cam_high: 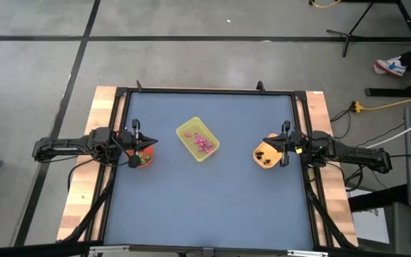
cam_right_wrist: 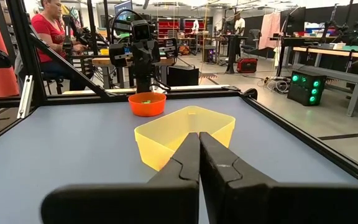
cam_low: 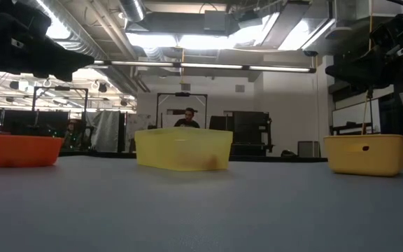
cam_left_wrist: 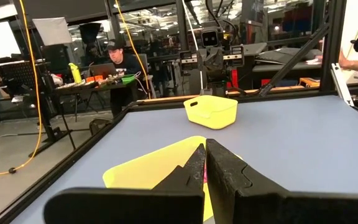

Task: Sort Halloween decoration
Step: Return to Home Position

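Note:
Pink trinkets point(cam_high: 204, 143) lie in the yellow rectangular tray point(cam_high: 198, 139) at mid table. Green trinkets point(cam_high: 142, 158) lie in the red bowl point(cam_high: 143, 157) at the left. Dark trinkets point(cam_high: 262, 153) lie in the orange bowl point(cam_high: 265, 153) at the right. My left gripper point(cam_high: 153, 143) is shut and empty above the red bowl, pointing toward the tray point(cam_left_wrist: 154, 169). My right gripper point(cam_high: 265, 142) is shut and empty above the orange bowl, pointing toward the tray point(cam_right_wrist: 185, 132). The shut fingers show in each wrist view point(cam_left_wrist: 205, 155) point(cam_right_wrist: 199, 142).
The two bowls and the tray stand in a row across the table point(cam_low: 16, 149) point(cam_low: 182, 148) point(cam_low: 364, 154). Blue tabletop lies open near and far of them. A black frame rail point(cam_high: 212, 91) runs round the table. People sit at desks beyond the table point(cam_left_wrist: 118, 62) point(cam_right_wrist: 48, 31).

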